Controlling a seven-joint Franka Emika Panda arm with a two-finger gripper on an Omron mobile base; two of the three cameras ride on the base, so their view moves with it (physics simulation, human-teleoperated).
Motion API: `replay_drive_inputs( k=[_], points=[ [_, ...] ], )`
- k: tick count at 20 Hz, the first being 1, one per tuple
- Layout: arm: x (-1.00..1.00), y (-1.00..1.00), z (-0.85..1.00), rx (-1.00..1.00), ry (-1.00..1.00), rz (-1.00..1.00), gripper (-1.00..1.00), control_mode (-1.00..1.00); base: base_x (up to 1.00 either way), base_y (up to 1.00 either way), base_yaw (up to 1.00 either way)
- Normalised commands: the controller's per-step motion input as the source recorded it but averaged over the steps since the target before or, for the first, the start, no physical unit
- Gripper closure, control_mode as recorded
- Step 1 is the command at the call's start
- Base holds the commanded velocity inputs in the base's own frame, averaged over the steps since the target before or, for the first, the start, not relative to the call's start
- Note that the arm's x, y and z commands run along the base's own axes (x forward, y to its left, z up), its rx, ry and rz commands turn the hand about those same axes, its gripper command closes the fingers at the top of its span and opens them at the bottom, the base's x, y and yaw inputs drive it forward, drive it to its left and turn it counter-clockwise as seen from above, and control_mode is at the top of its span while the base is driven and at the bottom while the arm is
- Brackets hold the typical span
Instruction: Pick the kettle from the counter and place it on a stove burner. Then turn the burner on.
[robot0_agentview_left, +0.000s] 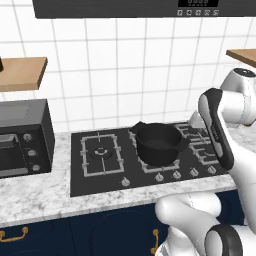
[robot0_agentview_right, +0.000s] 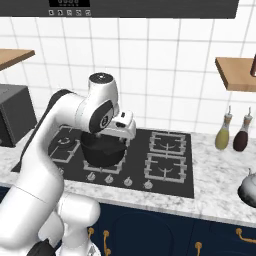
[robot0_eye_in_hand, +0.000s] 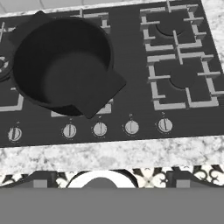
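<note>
Bench (robot0_agentview_right: 220, 182) first: carries black cooktop (robot0_agentview_right: 135, 167), black pot (robot0_agentview_left: 159, 144) on centre grate, kettle (robot0_agentview_right: 248, 187) far right, near two bottles (robot0_agentview_right: 223, 132). Gripper released, empty, poised above cooktop knobs (robot0_eye_in_hand: 99, 129). Pick-up step not yet begun. Next: swing right, descend over kettle's wire handle, clench.

Glossy white rounded arm (robot0_agentview_right: 45, 150) links. Dark grey-black bands at the joints. Grey disc cap tops one joint.
</note>
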Motion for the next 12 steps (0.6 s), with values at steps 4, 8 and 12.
replay_drive_inputs(
  k=[4,8,12],
  points=[
    [-0.32,-0.84,-0.27,0.0,0.0,-0.17,-1.0,-1.0,0.0,0.0,0.0],
    [-0.14,-0.8,-0.32,0.0,0.0,-0.11,-1.0,-1.0,0.0,0.0,0.0],
    [-0.22,-0.78,-0.42,0.0,-0.02,-0.04,-1.0,-1.0,0.0,0.0,0.0]
  ],
)
